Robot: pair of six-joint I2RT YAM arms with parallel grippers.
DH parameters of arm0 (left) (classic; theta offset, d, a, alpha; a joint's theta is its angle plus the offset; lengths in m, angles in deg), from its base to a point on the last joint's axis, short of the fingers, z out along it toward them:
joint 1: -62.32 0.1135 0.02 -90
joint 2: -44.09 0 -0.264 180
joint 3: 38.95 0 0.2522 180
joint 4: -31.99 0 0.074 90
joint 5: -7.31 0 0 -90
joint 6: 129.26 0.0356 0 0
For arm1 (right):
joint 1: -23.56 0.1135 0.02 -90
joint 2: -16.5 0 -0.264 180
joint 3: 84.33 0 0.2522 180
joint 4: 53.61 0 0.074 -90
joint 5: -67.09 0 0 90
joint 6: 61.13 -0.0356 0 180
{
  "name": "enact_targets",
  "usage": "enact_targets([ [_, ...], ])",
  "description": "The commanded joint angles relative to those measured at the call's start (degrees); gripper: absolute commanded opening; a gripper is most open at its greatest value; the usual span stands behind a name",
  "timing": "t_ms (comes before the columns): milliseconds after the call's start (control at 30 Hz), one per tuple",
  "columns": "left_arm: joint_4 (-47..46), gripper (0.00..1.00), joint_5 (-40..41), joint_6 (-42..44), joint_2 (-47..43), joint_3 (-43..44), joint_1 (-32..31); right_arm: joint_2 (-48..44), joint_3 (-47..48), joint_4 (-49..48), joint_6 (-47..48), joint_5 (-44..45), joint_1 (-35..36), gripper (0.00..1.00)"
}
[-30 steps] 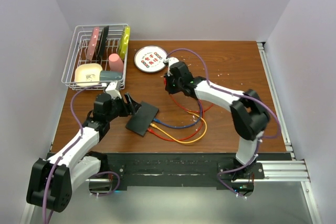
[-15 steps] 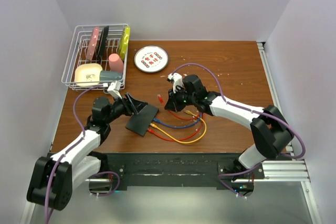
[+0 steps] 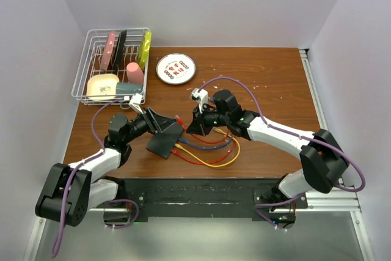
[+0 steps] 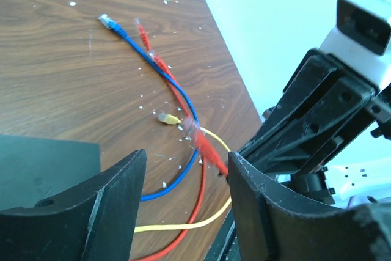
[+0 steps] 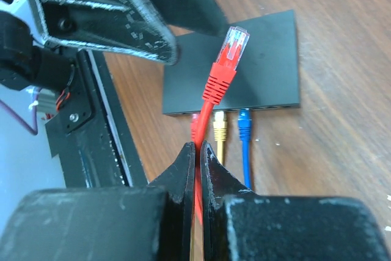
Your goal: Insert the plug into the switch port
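The switch [image 3: 164, 142] is a flat black box on the wooden table, with its ports facing right. Red, yellow and blue plugs [image 5: 220, 128] sit in its near edge [image 5: 256, 59]. My right gripper [image 5: 197, 148] is shut on a red cable. Its clear-tipped plug [image 5: 232, 44] sticks up past the fingers, in the air over the switch. From above, that plug [image 3: 179, 118] hangs just right of the switch's far corner, ahead of the right gripper [image 3: 194, 124]. My left gripper [image 3: 160, 123] is open over that far corner, and the left gripper [image 4: 186, 169] has nothing between its fingers.
A wire dish rack [image 3: 113, 65] with utensils stands at the back left, and a round white plate [image 3: 176, 68] lies beside it. Red, yellow and blue cable loops [image 3: 214, 151] lie right of the switch. Loose blue [image 4: 107, 21] and red cable ends [image 4: 139, 27] lie farther off.
My right arm has swung from near the plate down and left, carrying the red plug close to the switch. The left gripper has edged up over the switch's corner and its jaws have narrowed a little.
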Motion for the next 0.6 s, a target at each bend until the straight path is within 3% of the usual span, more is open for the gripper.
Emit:
enact_targets([
  [0, -5.35, 0.59, -2.05, -2.04, 0.95, 0.26, -0.24, -0.95, 0.82, -2.11, 0.72, -2.08, 1.03, 0.00],
  [233, -8.16, 0.54, -1.87, -2.83, 3.41, -0.09, -1.20, -0.07, 2.13, -0.88, 1.42, -1.90, 3.49, 0.00],
  [333, -9.66, 0.47, -1.79, -3.09, 3.59, -0.35, -1.55, 0.55, 2.75, 0.44, 2.56, -1.21, 4.46, 0.00],
  [433, -8.87, 0.33, -1.61, -2.49, 3.24, 0.17, -1.91, 0.55, 3.02, 1.05, 2.92, -0.50, 4.90, 0.00],
  [467, -8.09, 0.21, -1.78, -2.22, 3.15, 0.44, -1.99, 0.46, 2.93, 1.05, 3.00, -0.06, 4.98, 0.00],
  [567, -7.99, 0.00, -1.96, -1.87, 3.15, 0.53, -2.61, 0.37, 3.19, 0.88, 2.74, 1.17, 5.07, 0.00],
])
